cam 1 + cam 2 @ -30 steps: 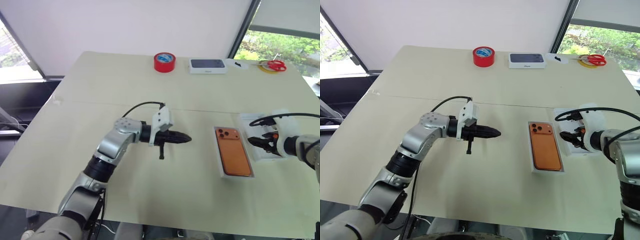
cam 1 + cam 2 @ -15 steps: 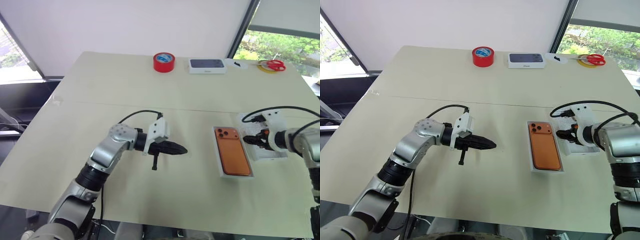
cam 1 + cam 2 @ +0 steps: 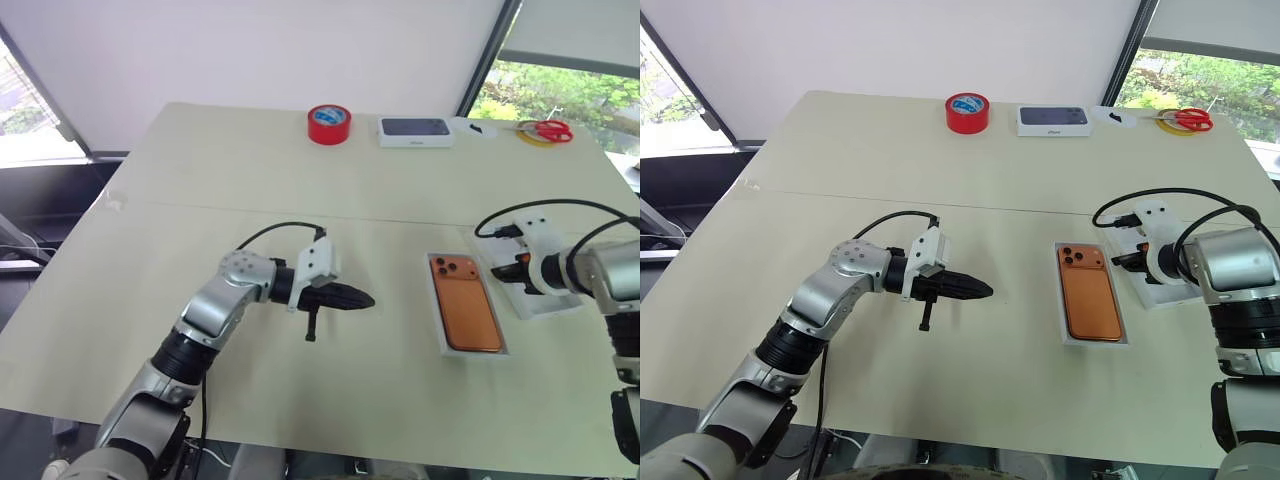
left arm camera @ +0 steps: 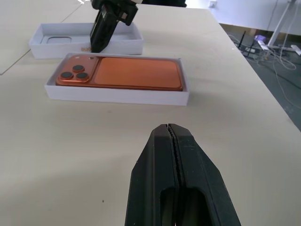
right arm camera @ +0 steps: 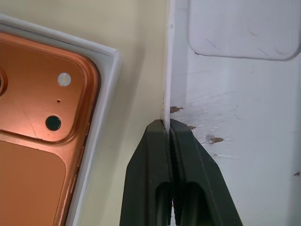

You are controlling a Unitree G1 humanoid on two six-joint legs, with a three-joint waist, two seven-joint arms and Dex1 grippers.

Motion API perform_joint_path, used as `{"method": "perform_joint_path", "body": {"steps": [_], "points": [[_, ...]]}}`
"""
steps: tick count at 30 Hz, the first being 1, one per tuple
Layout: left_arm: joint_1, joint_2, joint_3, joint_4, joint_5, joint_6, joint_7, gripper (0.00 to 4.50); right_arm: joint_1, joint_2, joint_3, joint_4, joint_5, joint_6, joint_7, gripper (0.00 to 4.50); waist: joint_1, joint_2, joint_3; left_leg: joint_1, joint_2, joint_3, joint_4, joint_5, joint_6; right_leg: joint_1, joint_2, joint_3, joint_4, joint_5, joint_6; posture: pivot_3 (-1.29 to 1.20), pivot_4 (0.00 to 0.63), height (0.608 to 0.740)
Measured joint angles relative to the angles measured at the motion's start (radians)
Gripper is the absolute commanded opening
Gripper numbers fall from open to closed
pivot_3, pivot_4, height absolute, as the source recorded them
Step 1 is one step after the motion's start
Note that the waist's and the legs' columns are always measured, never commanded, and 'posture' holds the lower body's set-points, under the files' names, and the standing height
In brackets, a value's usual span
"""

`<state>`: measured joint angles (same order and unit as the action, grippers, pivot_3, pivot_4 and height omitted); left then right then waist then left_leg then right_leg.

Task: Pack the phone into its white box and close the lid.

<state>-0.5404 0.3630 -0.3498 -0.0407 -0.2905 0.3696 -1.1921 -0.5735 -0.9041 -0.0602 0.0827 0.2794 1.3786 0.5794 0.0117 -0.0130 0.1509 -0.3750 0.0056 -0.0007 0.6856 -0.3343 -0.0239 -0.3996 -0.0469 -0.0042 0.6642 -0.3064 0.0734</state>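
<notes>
The orange phone (image 3: 466,305) lies back up inside the white box (image 3: 478,352), right of the table's centre, its black lenses at the far end. Just to its right the white lid (image 3: 548,298) lies with its moulded inside facing up. My right gripper (image 3: 503,274) is shut on the lid's thin side wall nearest the box; the right wrist view shows both fingers (image 5: 153,155) pinching that wall (image 5: 165,70). My left gripper (image 3: 368,298) hovers shut and empty over the middle of the table, pointing toward the phone (image 4: 136,73).
Along the far edge stand a red tape roll (image 3: 329,124), a white box with a dark-blue top (image 3: 414,131) and red-handled scissors (image 3: 548,130). Bare tabletop lies between my left gripper and the phone, and in front of the white box.
My right gripper, open over the lid a second ago, has moved to the lid's wall beside the box and shut on it. The left arm has barely moved.
</notes>
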Motion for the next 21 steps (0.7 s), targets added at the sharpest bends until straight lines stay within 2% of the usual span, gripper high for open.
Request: {"method": "perform_joint_path", "body": {"steps": [4,6,9,12,15,16,18,21], "points": [[0.009,0.006,0.018,0.010,0.001,-0.009,0.034,0.00,-0.057,0.035,-0.191,-0.102,0.046,0.161,-0.032,0.02,-0.003,0.001,0.000,0.000,0.001,0.000,0.000,0.000,0.000,-0.001,0.000,0.000,0.000,0.000,0.000,0.00,0.150,0.724],[-0.002,-0.006,0.039,0.039,0.000,-0.009,0.064,0.00,-0.087,0.076,-0.306,-0.180,0.147,0.213,-0.055,0.02,-0.004,0.001,0.000,0.000,0.002,0.000,-0.001,0.000,0.000,-0.001,0.001,0.000,0.001,0.000,0.000,0.00,0.150,0.724],[-0.044,-0.040,0.075,0.091,-0.004,-0.010,0.104,0.00,-0.097,0.173,-0.440,-0.236,0.419,0.229,-0.192,0.02,-0.002,0.001,0.000,0.000,0.002,-0.001,0.000,0.000,0.000,0.000,0.001,0.000,0.001,0.000,0.000,0.00,0.150,0.724],[-0.079,-0.061,0.095,0.153,-0.002,-0.033,0.119,0.00,-0.070,0.275,-0.506,-0.239,0.787,0.229,-0.478,0.02,-0.002,0.001,0.000,-0.001,0.001,0.000,0.000,0.000,0.000,0.000,0.001,0.000,0.001,0.000,0.000,0.00,0.150,0.724],[-0.102,-0.084,0.094,0.211,0.007,-0.062,0.125,0.00,0.080,0.232,-0.375,-0.291,1.378,0.005,-0.916,0.02,0.003,0.001,0.000,-0.006,0.001,-0.002,0.002,0.000,0.001,-0.004,0.000,-0.001,0.001,0.000,0.000,0.00,0.150,0.724],[-0.107,-0.087,0.094,0.233,0.011,-0.074,0.126,0.00,0.126,0.224,-0.321,-0.336,1.518,-0.097,-1.041,0.02,-0.002,0.001,0.000,-0.010,0.001,-0.002,0.004,0.000,0.001,-0.006,0.000,-0.001,0.001,0.000,0.000,0.00,0.150,0.724],[-0.119,-0.097,0.094,0.264,0.020,-0.081,0.127,0.00,0.170,0.261,-0.264,-0.418,1.621,-0.228,-1.172,0.02,-0.009,0.001,0.000,-0.015,0.002,-0.002,0.010,-0.001,0.002,-0.009,0.002,-0.001,0.001,0.001,0.002,0.00,0.150,0.724],[-0.142,-0.127,0.091,0.293,0.026,-0.103,0.126,0.00,0.233,0.348,-0.167,-0.554,1.666,-0.404,-1.318,0.02,-0.020,0.001,0.000,-0.016,0.001,-0.002,0.013,-0.002,0.004,-0.009,0.002,0.000,0.001,0.003,0.006,0.00,0.150,0.724]]}}
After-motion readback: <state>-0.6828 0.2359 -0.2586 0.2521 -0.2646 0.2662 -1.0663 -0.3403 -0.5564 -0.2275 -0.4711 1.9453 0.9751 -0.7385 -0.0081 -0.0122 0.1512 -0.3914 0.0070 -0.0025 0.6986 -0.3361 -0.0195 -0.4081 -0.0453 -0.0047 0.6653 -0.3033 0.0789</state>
